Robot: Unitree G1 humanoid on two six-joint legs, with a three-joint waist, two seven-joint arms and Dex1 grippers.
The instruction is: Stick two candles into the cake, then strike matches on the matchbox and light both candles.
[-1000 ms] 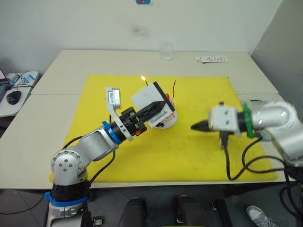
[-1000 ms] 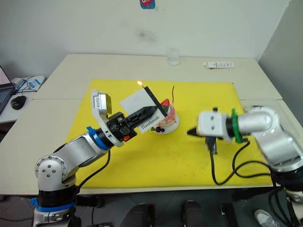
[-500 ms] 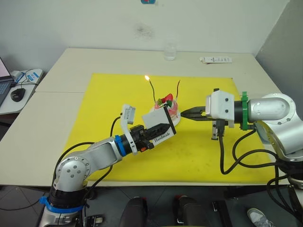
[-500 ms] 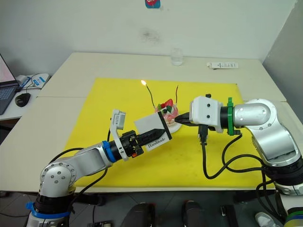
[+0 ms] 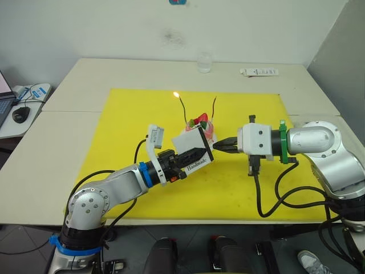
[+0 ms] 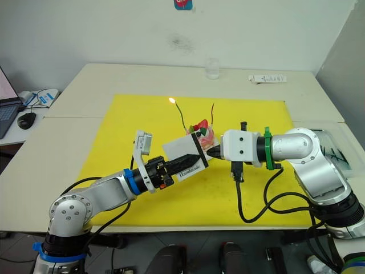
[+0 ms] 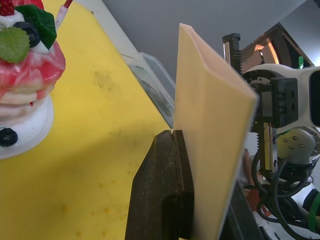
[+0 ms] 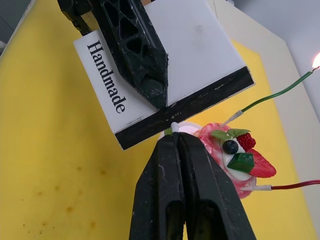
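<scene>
The right claw, fingers pressed together on what looks like a pale-tipped match, has moved in until its tip meets the black striking strip of the flat white "Handmade" matchbox, clamped upright in the left claw just before the pink layered cake. The green candle burns already; the dark red candle awaits this strike.

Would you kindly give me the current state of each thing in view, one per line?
green candle: stuck in the cake, lit
dark red candle: stuck in the cake, unlit
cake: upright on its plate
matchbox: clamped by the left gripper, strip facing the match
match: pinched in the right gripper, tip at the strip
</scene>
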